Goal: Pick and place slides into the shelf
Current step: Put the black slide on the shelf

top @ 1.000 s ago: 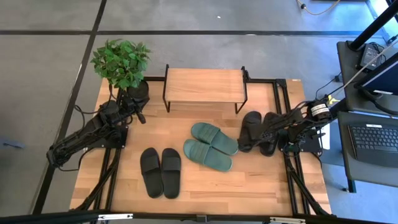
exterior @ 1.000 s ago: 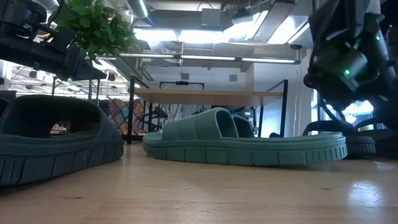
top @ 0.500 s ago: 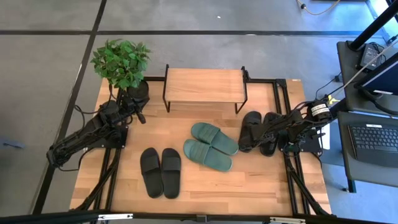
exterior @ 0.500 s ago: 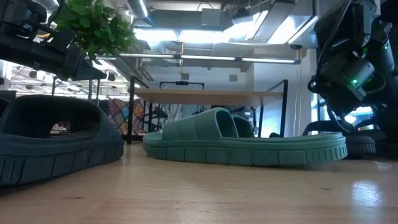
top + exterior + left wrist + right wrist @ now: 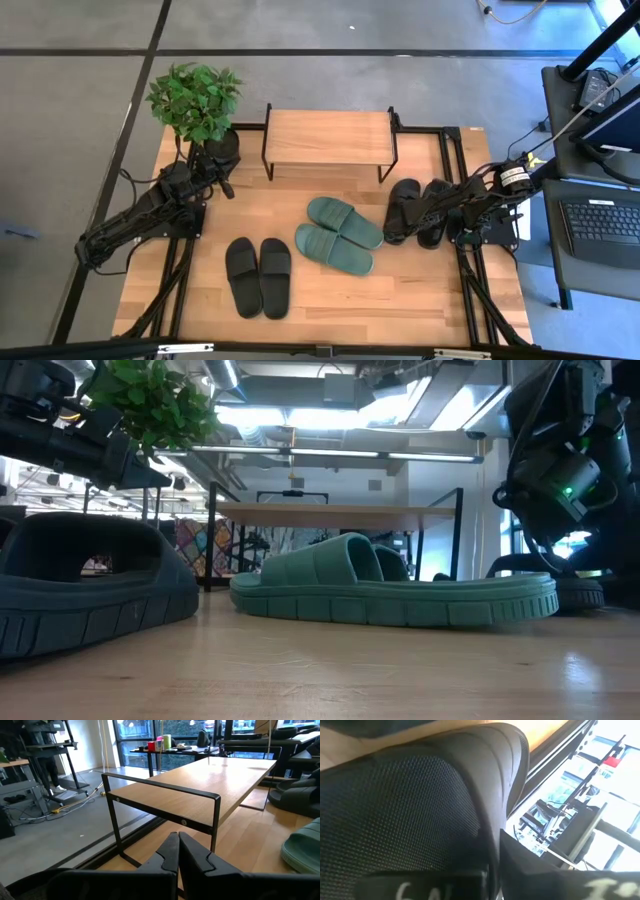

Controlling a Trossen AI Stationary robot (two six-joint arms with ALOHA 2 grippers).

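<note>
The shelf (image 5: 328,138) stands at the table's far middle; its top board and black frame also show in the left wrist view (image 5: 200,795). A green pair of slides (image 5: 338,235) lies in the middle, and one black pair (image 5: 258,277) lies nearer the front. The other black pair (image 5: 405,210) lies at the right. My right gripper (image 5: 436,212) is down on the right slide of that pair (image 5: 410,805) and shut on it. My left gripper (image 5: 178,851) is shut and empty, left of the shelf and beside the plant pot (image 5: 222,148). My right gripper holds the black slide by its side rim (image 5: 492,837). One finger (image 5: 420,882) is on the textured footbed side and the other finger (image 5: 555,870) is on the outer wall. The fingers come slanting down from the table's right. In the low view the slide's sole (image 5: 580,594) lies on the table.
A potted plant (image 5: 195,100) stands at the far left corner. Black frame rails (image 5: 455,165) run along the table's sides. A desk with a keyboard (image 5: 597,225) stands beyond the right edge. Bare wood shows at the front right (image 5: 400,295).
My right gripper has closed on the black slide. The slide stays on the table.
</note>
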